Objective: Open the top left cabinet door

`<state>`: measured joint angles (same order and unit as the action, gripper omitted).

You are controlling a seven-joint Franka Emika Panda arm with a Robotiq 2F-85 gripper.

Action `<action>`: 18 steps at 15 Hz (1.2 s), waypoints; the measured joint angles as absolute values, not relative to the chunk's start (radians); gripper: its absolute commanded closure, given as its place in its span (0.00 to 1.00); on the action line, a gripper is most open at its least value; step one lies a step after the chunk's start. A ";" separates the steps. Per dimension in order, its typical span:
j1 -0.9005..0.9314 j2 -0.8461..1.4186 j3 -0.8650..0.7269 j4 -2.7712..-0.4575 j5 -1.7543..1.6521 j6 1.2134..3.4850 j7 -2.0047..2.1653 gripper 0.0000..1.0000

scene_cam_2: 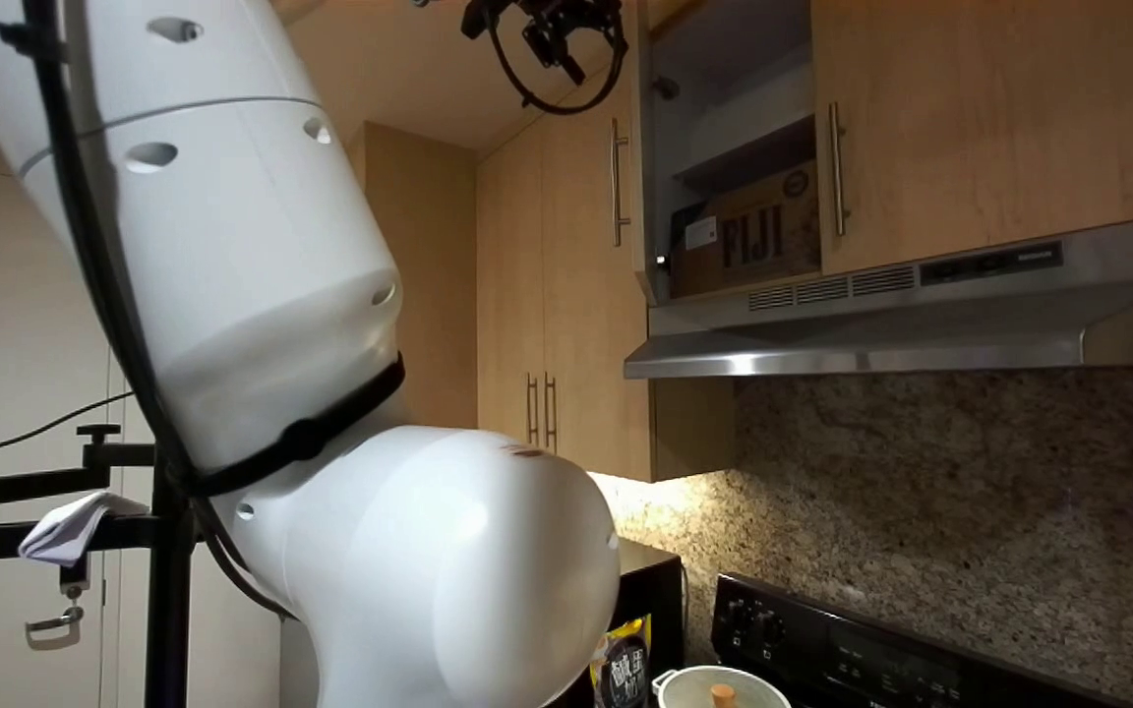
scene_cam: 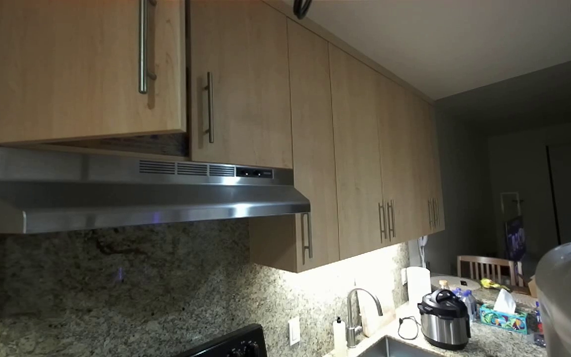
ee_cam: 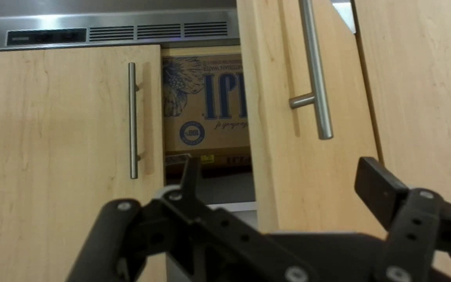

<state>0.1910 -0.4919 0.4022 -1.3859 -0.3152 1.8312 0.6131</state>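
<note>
Tool [ee_cam: 283, 181] gapes wide and empty, top left cabinet door [ee_cam: 323, 176] open, a FIJI box [ee_cam: 210, 98] in the cabinet [scene_cam_2: 758, 113]

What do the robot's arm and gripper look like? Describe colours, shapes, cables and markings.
In an exterior view, the smooth, rounded white arm has recessed holes, a brownish mark, a black cable and a black strap. In the wrist view, the black jointed gripper has silver screws and dark, flat-sided fingers.
</note>
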 measured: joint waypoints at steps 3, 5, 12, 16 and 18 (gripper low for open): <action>0.195 -0.545 0.326 -1.454 -0.279 1.888 0.603 0.00; 0.182 -0.577 0.288 -1.506 -0.247 1.934 0.588 0.00; 0.161 -0.658 0.190 -1.716 -0.099 2.152 0.472 0.00; 0.163 -0.673 0.158 -1.812 0.010 2.233 0.369 0.00; 0.163 -0.674 0.151 -1.843 0.049 2.246 0.338 0.00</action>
